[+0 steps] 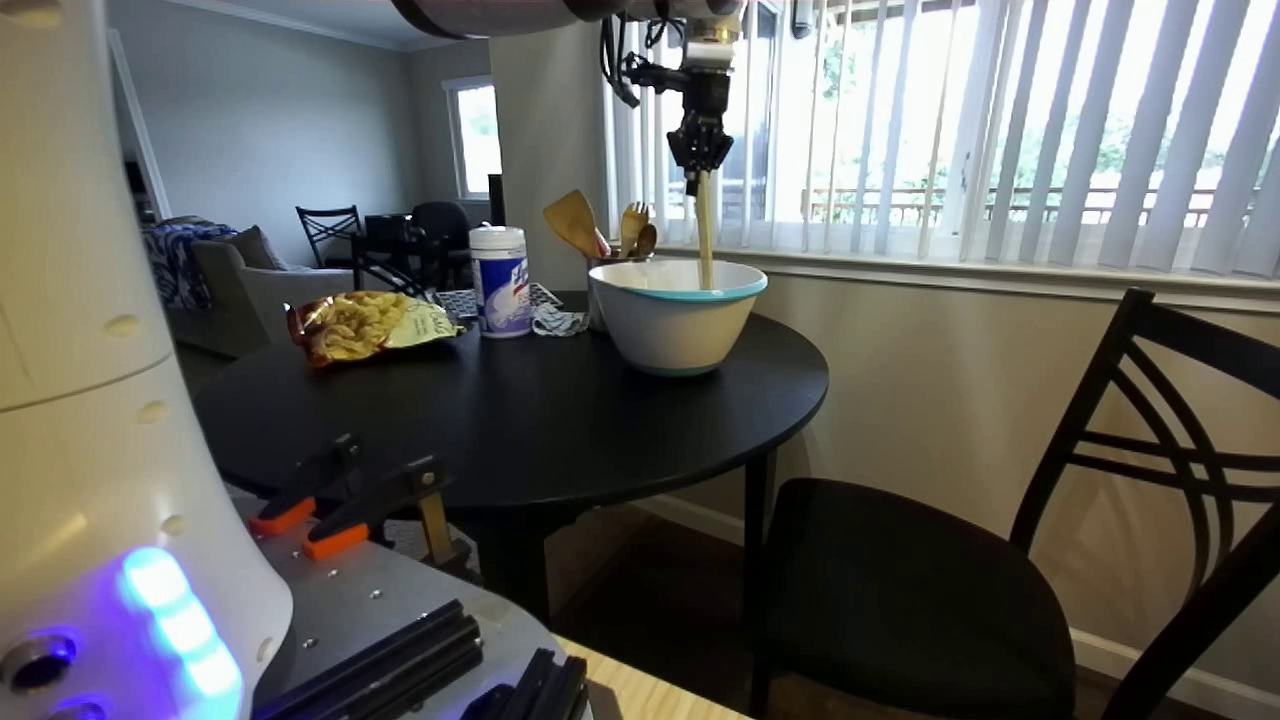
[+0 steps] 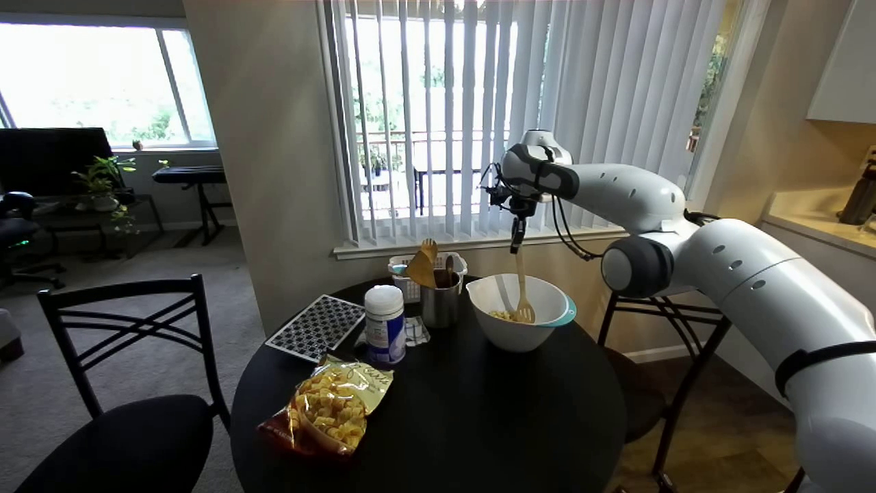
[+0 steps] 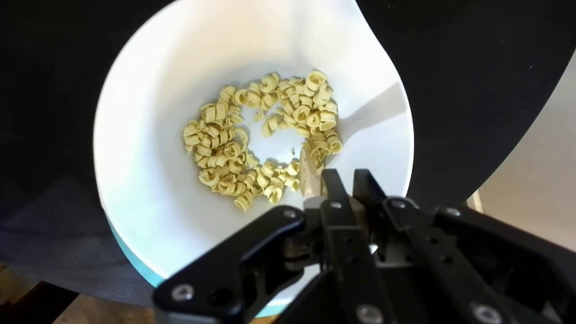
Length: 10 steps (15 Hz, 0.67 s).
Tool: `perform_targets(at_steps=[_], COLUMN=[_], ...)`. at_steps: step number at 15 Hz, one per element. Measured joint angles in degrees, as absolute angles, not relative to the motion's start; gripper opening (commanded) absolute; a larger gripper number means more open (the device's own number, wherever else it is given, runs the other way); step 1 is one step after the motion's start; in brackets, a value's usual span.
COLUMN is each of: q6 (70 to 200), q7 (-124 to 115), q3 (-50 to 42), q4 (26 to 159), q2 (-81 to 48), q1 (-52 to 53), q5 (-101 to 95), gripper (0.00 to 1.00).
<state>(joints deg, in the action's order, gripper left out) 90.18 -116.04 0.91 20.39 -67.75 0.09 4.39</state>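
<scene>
Over the open white bowl [image 2: 510,339], on the round black table [image 2: 493,418], the fingers [image 3: 335,193] are clamped on the upper part of a wooden fork [image 2: 521,284]. The fork lies directly below the fingers: its long axis is almost vertical, with only a slight lean, and its flat head, which appears to have tines, is deep inside the bowl. In the wrist view this head is seen near one side of the bottom, close beside the pasta curls [image 3: 216,157]; whether it touches them is difficult to tell. The curls are pale yellow, small and twisted, of dry look, and they form a broken ring around a bare patch of smooth white bottom. The bowl seems made of plastic, with a pouring lip and a turquoise rim. Near to it stands a shiny metal holder [image 2: 440,305] with wooden utensils [image 2: 419,270], whose grain is too small to see. Farther away, on the same table, are a cylindrical canister [image 2: 385,335] with a purple label and a crinkled, glossy bag [image 2: 335,404] showing yellow pieces.
</scene>
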Motion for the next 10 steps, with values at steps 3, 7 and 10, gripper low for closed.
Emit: perform_targets(at_steps=[3, 7, 10], q6=[91.66, 95.37, 96.76], q7=[-115.87, -115.87, -115.88], q3=[1.00, 2.56, 4.02], q4=[20.39, 20.39, 20.39], q2=[-67.77, -67.84, -67.87], q1=[0.66, 2.25, 3.31], q5=[4.39, 4.41, 4.42], gripper=[0.03, 0.03, 0.03])
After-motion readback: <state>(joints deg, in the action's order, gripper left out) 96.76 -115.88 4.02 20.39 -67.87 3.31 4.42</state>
